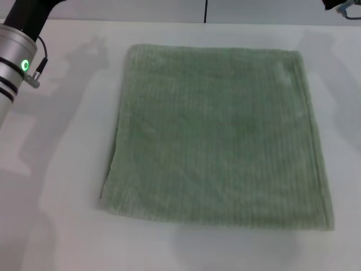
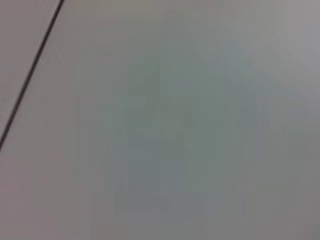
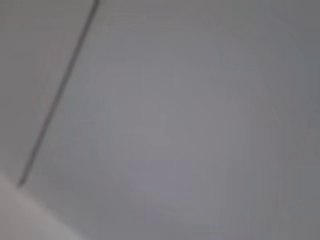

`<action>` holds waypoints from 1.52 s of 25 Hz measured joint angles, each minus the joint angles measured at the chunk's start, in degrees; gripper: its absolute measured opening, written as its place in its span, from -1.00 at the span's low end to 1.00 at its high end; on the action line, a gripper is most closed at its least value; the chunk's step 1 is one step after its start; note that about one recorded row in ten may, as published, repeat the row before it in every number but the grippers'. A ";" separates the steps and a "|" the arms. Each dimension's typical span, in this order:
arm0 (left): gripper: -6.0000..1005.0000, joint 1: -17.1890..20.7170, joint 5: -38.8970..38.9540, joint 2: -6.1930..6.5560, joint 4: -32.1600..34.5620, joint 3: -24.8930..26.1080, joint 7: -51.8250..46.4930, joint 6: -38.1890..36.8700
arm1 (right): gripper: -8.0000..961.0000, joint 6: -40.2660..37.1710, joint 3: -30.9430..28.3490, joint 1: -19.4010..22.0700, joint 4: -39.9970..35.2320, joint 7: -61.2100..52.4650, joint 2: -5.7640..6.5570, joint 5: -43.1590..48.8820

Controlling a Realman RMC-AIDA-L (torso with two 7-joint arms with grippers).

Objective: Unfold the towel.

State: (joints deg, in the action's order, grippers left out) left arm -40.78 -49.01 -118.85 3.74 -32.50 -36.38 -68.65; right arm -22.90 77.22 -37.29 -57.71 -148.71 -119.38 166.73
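Note:
The pale sage-green towel (image 1: 217, 135) lies flat on the white table (image 1: 56, 169) in the head view, roughly square, with ribbed lines and hemmed edges. A doubled edge shows along its right side. My left arm (image 1: 17, 51) is at the far left top corner, away from the towel; its gripper is out of view. Only a dark bit of my right arm (image 1: 343, 5) shows at the top right corner. Both wrist views show only blank pale surface with a thin dark line, no fingers and no towel.
The white table surrounds the towel on all sides. A dark seam (image 1: 205, 11) runs down the wall behind the table.

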 joint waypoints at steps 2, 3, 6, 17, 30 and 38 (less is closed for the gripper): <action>-0.68 -0.45 0.00 0.00 -0.09 0.46 0.67 0.71 | -0.74 6.20 1.78 2.35 0.67 -1.56 -0.01 -0.55; -0.68 -0.75 0.01 0.01 -0.11 0.65 0.97 1.37 | -0.74 11.40 3.01 4.08 1.40 -2.55 -0.01 -1.25; -0.68 -1.59 0.03 0.02 -0.14 0.80 1.19 3.54 | -0.73 27.67 6.58 8.32 5.52 -3.69 0.01 -5.73; -0.56 -3.23 -0.31 -0.24 -2.41 0.71 6.86 6.02 | -0.68 69.53 17.75 10.59 31.07 -14.65 0.12 -15.17; 0.26 -3.28 0.02 -0.25 -3.74 1.07 7.04 8.94 | -0.26 72.33 17.31 12.28 34.30 -20.51 0.69 -20.86; 0.52 -3.23 0.06 -0.24 -4.74 3.54 9.92 10.37 | 0.27 72.12 15.79 8.55 36.21 -20.57 2.19 -23.12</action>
State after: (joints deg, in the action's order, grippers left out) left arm -44.00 -48.95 -119.09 -1.00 -28.96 -26.46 -58.29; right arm 49.22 93.01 -28.75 -21.50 -169.28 -117.19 143.61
